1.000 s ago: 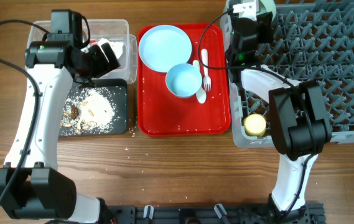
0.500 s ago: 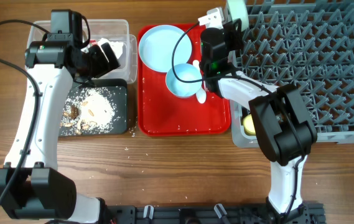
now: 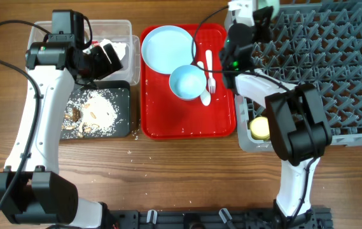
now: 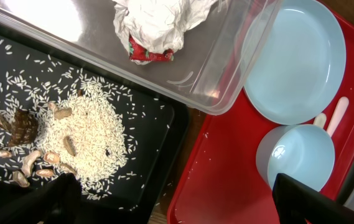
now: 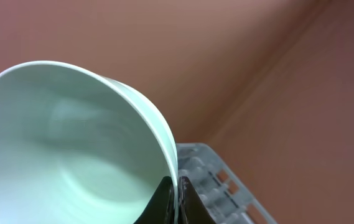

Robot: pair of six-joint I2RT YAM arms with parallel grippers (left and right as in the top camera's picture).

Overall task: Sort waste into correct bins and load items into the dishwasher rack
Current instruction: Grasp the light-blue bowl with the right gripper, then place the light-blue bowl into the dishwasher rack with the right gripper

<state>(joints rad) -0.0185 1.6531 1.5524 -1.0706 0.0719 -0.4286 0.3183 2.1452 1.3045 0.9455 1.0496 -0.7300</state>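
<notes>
Right wrist view: the right gripper [image 5: 178,190] has its fingers pressed together on the rim of the green bowl [image 5: 71,143]. The bowl is tipped on its side with its hollow towards the camera, and a corner of the grey rack [image 5: 223,180] shows just behind it. From overhead the bowl is mostly cut off by the top edge, beside the rack's far corner nearest the red tray [image 3: 187,124], so whether it touches the pegs cannot be told. A yellow cup [image 3: 260,127] stands in the rack's near left corner.

The left gripper [image 4: 173,186] is spread wide and holds nothing, above where the clear tub [image 4: 226,81] meets the black tray [image 4: 170,118]. Crumpled paper [image 4: 158,22] and a red wrapper [image 4: 149,55] lie in the tub, and food scraps [image 4: 71,137] lie in the black tray. On the red tray are the plate [image 3: 168,48], blue bowl [image 3: 187,83], fork [image 3: 210,70] and spoon [image 3: 205,95].
</notes>
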